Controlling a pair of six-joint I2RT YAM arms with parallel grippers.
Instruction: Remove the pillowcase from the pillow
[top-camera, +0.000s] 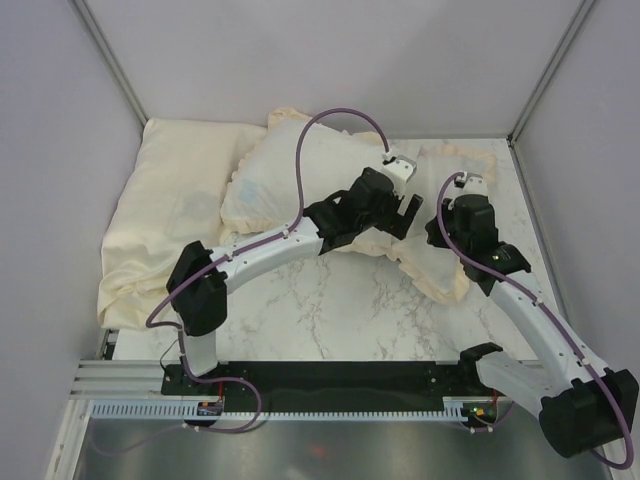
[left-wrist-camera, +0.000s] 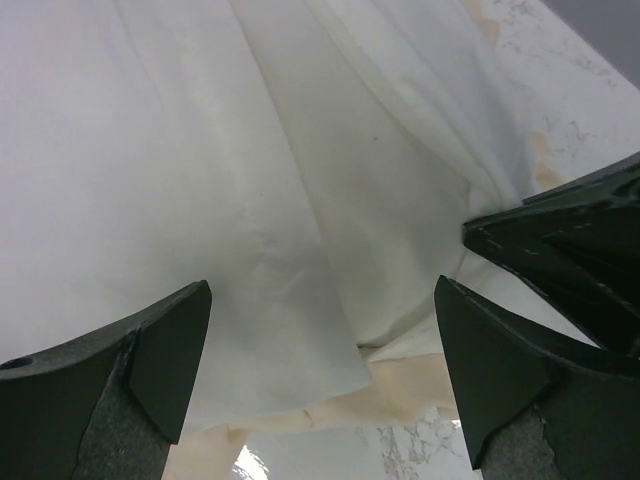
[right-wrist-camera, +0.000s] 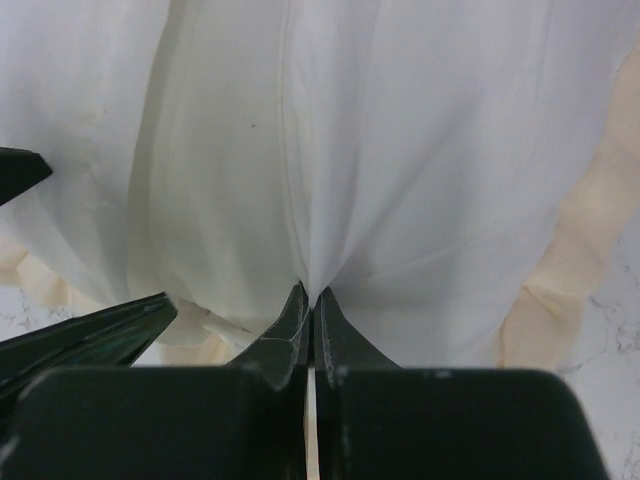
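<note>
The pillowcase (top-camera: 300, 175) lies across the middle of the table with its whitish face up and a cream ruffled frill (top-camera: 440, 285) round its edge. The pillow is hidden, apparently inside it. My left gripper (top-camera: 412, 215) is open over the case's near right part; in the left wrist view (left-wrist-camera: 322, 370) its jaws straddle white fabric (left-wrist-camera: 280, 200) and frill (left-wrist-camera: 400, 390) without holding them. My right gripper (top-camera: 440, 228) sits close beside it and is shut on a pinch of the white pillowcase fabric (right-wrist-camera: 400, 150), which fans out in taut folds from its tips (right-wrist-camera: 312, 295).
A flat pale-yellow cloth (top-camera: 170, 220) without a frill lies at the left, reaching the table's left edge. Grey walls enclose the back and sides. Bare marble table (top-camera: 330, 310) shows between the case and the arm bases. The two grippers nearly touch; the left one's finger (right-wrist-camera: 90, 335) shows in the right wrist view.
</note>
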